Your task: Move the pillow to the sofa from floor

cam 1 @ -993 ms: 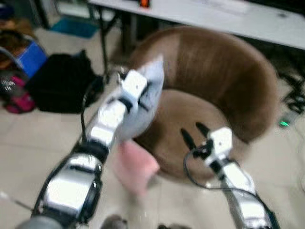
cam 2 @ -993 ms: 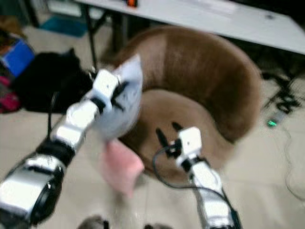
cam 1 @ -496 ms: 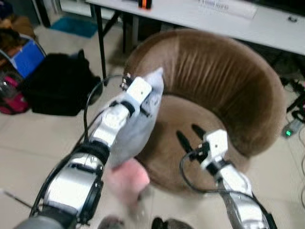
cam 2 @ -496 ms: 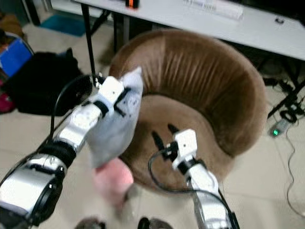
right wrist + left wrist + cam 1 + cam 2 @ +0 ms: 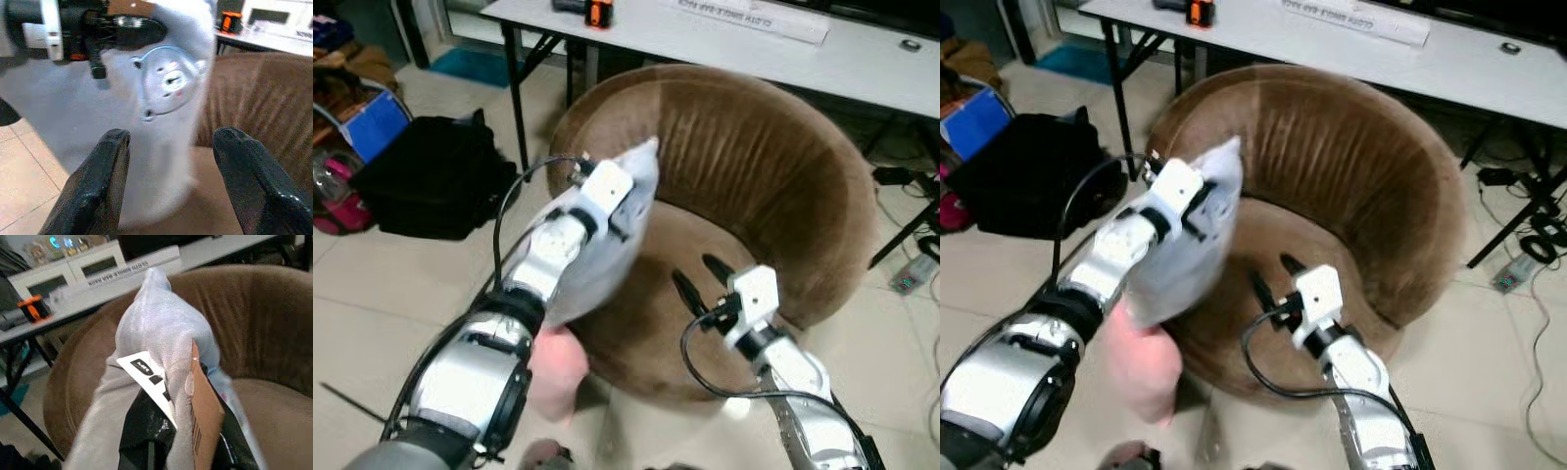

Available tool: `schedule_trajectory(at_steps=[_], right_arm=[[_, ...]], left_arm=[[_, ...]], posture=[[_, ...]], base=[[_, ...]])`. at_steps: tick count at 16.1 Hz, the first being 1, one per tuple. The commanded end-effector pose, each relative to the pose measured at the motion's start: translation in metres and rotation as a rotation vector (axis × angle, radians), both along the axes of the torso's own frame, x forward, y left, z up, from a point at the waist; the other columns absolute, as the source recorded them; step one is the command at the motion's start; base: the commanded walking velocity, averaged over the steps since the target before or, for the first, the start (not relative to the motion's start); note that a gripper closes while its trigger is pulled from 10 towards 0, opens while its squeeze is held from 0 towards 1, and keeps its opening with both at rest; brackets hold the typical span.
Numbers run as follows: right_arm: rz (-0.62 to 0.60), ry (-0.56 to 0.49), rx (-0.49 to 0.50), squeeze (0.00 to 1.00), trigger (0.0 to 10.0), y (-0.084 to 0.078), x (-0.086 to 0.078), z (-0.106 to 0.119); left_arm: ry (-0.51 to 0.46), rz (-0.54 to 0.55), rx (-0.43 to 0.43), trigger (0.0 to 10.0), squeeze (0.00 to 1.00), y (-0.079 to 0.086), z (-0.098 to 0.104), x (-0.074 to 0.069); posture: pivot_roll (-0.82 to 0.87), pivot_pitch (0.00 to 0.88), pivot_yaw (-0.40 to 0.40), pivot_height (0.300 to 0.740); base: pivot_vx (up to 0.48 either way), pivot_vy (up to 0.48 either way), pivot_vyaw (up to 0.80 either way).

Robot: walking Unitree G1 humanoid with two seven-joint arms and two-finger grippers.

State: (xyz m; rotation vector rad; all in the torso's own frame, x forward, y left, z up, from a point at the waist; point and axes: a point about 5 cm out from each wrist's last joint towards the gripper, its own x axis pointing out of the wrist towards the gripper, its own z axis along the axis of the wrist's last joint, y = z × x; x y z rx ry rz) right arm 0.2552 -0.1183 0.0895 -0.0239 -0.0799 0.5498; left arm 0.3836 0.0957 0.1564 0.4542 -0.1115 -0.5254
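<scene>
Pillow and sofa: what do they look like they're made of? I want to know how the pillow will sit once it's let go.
Pillow: pale grey, smooth, slightly shiny fabric, probably a soft plush; it bunches and sags where the left gripper pinches it. A paper tag and a brown card label hang from it. Sofa: brown velvety or corduroy-like upholstery, shown by its fine vertical ribs and matte nap.
</scene>
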Motion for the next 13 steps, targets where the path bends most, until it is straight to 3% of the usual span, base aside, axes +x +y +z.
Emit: schedule_trajectory(at_steps=[1,7,13], right_arm=[[0.02,-0.027,-0.003,0.0,10.0,0.0024,0.0021,0.0065],[0.039,-0.012,-0.013,0.0,10.0,0.0014,0.0018,0.0045],[0.041,0.001,-0.013,0.0,10.0,0.0031,-0.0008,0.0023]], left_arm=[[-0.041,0.022,-0.032,0.0,0.0,0.0079,0.0112,0.0034],[-0.043,0.039,-0.044,0.0,0.0,0.0128,0.01,0.0034],[-0.033,0.031,-0.046,0.0,0.0,0.0091,0.0114,0.0047]], posture=[[0.01,0.096,-0.096,0.74],[0.01,0.11,-0.1,0.74],[0.0,0.116,-0.094,0.74]], base=[[0.0,0.0,0.0],[0.0,0.0,0.0],[0.436,0.0,0.0]])
